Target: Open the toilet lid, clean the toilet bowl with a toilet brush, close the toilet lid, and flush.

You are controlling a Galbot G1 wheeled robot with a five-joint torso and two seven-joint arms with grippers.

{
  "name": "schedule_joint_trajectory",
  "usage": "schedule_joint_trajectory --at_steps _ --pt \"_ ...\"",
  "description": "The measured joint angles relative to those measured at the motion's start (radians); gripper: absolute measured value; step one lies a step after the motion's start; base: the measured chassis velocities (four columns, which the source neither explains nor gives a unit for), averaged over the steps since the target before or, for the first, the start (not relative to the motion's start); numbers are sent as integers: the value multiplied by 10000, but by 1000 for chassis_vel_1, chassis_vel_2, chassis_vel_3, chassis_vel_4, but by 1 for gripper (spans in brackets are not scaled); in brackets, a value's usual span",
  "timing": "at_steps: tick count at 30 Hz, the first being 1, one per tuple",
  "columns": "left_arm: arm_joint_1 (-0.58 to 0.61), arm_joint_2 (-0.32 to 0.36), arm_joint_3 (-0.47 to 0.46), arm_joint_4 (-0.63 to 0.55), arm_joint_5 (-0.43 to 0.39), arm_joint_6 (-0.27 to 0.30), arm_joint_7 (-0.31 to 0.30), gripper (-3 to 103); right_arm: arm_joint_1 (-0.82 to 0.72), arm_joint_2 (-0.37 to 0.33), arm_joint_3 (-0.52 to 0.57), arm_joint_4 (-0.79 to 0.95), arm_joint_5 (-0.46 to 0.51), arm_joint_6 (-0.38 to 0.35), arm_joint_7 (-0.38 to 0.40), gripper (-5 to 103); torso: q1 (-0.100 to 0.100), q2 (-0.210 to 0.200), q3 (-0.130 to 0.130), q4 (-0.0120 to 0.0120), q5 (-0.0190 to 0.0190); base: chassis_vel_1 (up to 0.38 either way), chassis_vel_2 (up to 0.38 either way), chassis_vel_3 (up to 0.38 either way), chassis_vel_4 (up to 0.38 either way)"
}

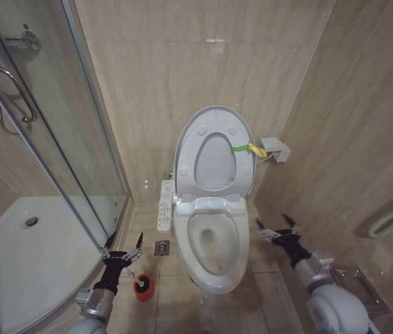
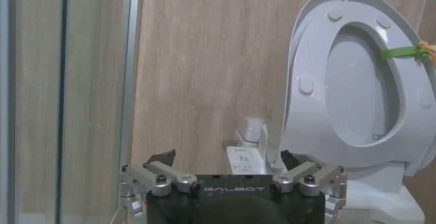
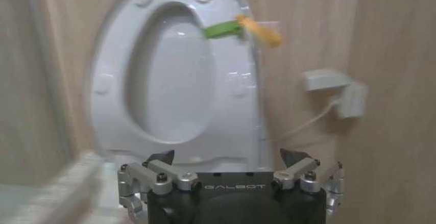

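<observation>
Glossy white oval toilet lid (image 1: 213,149) stands raised with the seat against the wall; white ceramic toilet bowl (image 1: 213,243) exposed. Black-bristled toilet brush (image 1: 141,280) sits in its red cup holder (image 1: 142,288) on the floor, just beside the left gripper (image 1: 122,245), fingers apart. Right gripper (image 1: 277,227), fingers apart, hovers beside the bowl. Risk: a skewed grasp may topple the holder.

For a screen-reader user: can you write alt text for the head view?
The toilet lid stands raised with the seat over the open toilet bowl. The open left gripper hovers above the toilet brush on the floor; the open right gripper waits beside the bowl.
</observation>
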Motion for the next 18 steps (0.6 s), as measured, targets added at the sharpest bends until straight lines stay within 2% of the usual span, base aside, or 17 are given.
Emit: schedule_joint_trajectory --at_steps 1,8,14,18 --pt "4 -3 6 0 0 0 1 100 -4 151 -56 20 -66 98 -31 100 1 -1 1 10 -2 0 0 0 0" --pt "2 -3 6 0 0 0 0 100 91 396 -46 -291 -501 616 -10 100 0 0 0 7 -6 0 0 0 0" --pt "2 -3 6 0 0 0 0 100 657 476 114 -1027 -866 1044 523 100 1 0 1 8 -5 0 0 0 0" --pt "3 -3 6 0 0 0 0 100 916 502 243 -1397 -935 1178 606 100 1 -1 1 8 -4 0 0 0 0"
